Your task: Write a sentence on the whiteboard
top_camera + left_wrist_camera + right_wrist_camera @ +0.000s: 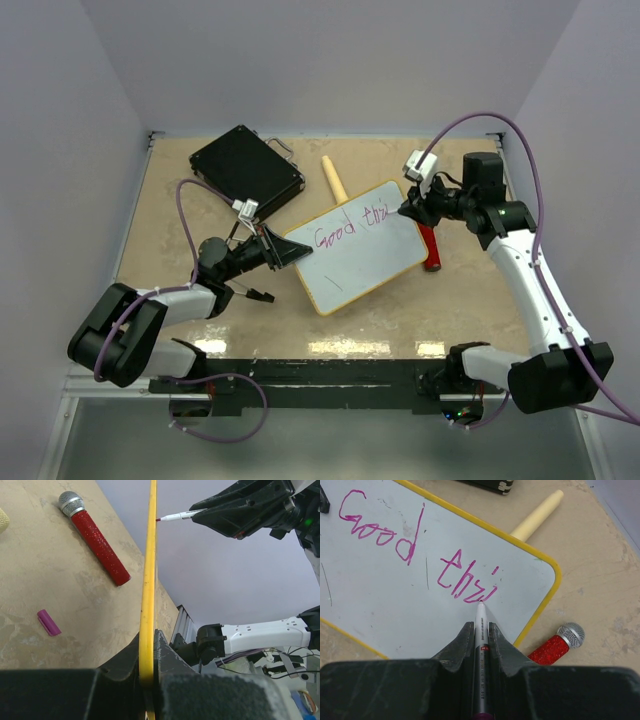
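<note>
The whiteboard (pixel 355 250), white with a thin yellow frame, is held tilted off the table. My left gripper (pixel 283 252) is shut on its left edge; the left wrist view shows the yellow frame (pixel 148 580) edge-on between the jaws of the left gripper (pixel 148 652). My right gripper (pixel 408 208) is shut on a white marker (pixel 481 645) whose tip touches the board. The sentence (pixel 415 550) reads "Good thi" in magenta on the board (pixel 380 610). The marker also shows in the left wrist view (pixel 175 516).
A red glitter microphone (pixel 431 248) lies by the board's right edge, also in the wrist views (pixel 97 547) (pixel 555 647). A black case (pixel 246 170) sits far left. A cream handle (pixel 334 180) pokes out behind the board. A purple cap (pixel 48 622) lies on the table.
</note>
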